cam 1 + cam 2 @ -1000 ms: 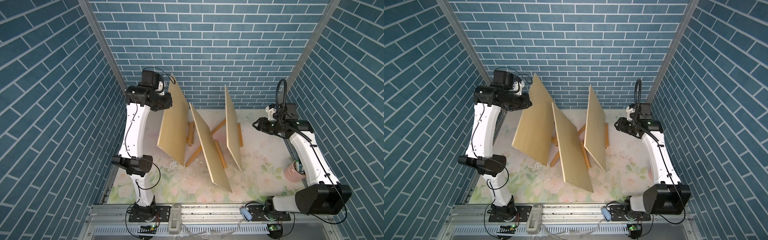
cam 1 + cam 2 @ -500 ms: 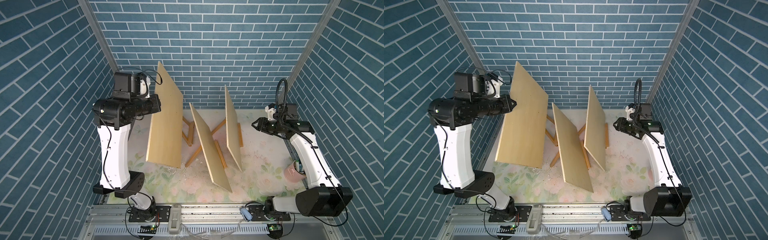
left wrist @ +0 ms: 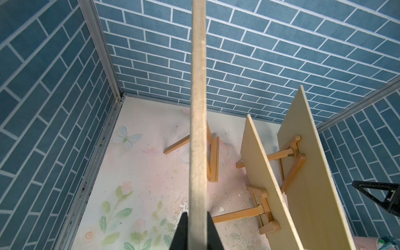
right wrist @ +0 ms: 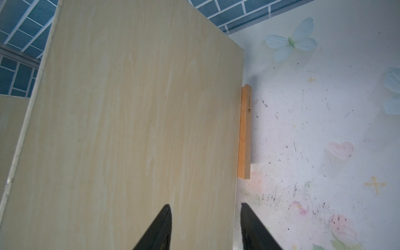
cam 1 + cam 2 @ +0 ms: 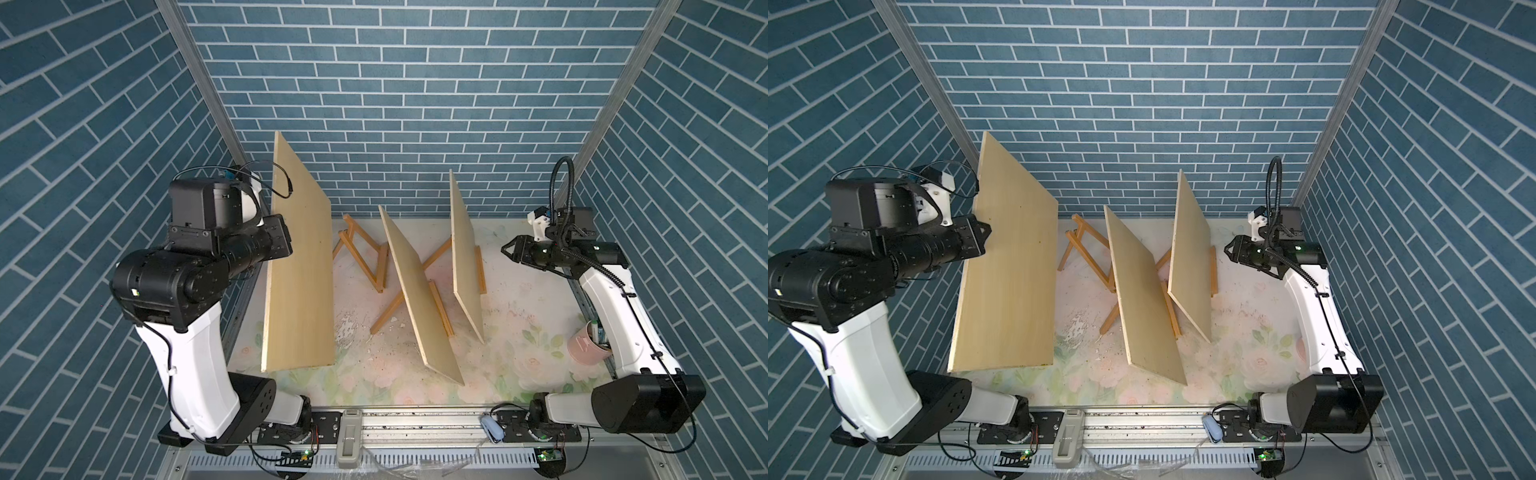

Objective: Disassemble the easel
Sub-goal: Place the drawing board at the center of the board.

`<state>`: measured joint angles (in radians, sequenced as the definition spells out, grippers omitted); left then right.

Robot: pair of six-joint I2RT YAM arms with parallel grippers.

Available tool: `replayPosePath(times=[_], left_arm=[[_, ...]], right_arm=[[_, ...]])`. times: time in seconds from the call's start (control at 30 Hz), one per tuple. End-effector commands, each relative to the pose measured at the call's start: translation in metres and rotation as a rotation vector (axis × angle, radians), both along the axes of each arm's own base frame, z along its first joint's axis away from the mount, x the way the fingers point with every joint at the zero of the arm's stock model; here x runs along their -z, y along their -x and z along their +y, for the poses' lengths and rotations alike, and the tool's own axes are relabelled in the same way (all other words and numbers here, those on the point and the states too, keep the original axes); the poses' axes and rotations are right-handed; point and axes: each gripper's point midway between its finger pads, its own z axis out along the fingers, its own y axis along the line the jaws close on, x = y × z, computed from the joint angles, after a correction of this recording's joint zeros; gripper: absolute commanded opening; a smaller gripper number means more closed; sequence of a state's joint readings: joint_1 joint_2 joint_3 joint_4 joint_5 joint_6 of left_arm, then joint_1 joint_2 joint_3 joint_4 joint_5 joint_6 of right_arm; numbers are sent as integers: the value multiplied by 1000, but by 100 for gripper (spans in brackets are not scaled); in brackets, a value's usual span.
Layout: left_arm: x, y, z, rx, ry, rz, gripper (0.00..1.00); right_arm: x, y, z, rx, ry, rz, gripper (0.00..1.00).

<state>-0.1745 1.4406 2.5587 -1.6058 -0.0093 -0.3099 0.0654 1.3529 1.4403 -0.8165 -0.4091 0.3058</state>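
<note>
Here, the left gripper [image 3: 197, 231] is clamped tight on one long edge of the held board [image 5: 299, 282], with a black finger [image 3: 181, 232] pressed to each face. In the left wrist view that board shows edge-on, a thin pale strip running straight away from the jaws. In both top views it stands nearly upright along the table's left side, its far top corner close to the back wall [image 5: 395, 104]. Whether its lower edge clears the table [image 5: 523, 332] I cannot tell. Just beside it, at the back, the bare easel [image 5: 361, 253] stands with nothing on it, and an open strip of table runs forward from its legs. The middle board [image 5: 419, 299] leans on its own frame, its low front corner reaching toward the table's front edge. The right board [image 5: 465, 257] stands steeper, with its wooden ledge [image 4: 244, 132] showing past its edge. The right gripper [image 5: 509, 251] hangs facing that board's outer face, apart from it, its jaws about half spread and holding nothing. Wide bare table lies beneath and beside it. A pink cup [image 5: 586, 345] sits against the right arm near the table's right edge.
</note>
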Motion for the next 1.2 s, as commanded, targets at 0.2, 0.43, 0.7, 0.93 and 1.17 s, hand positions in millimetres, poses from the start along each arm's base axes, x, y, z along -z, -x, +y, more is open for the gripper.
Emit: replayPosePath(times=[0.2,0.43,0.7,0.93,1.17], left_arm=[[10,-36,12,-65,-92,8,0],[42,-82,15,-30,-103,83,0],[92,-133,22,12,-95,165,0],[120,-171,14,77,-106,197,0],[142,-189,-6,139,-2,222,0]], right_arm=[[-9,10,2,-40,22,-33,52],[-2,14,-1,-33,38,-21,52],[7,15,-3,-26,48,-2,52],[9,16,-4,-13,44,4,51],[16,23,-7,10,48,21,51]])
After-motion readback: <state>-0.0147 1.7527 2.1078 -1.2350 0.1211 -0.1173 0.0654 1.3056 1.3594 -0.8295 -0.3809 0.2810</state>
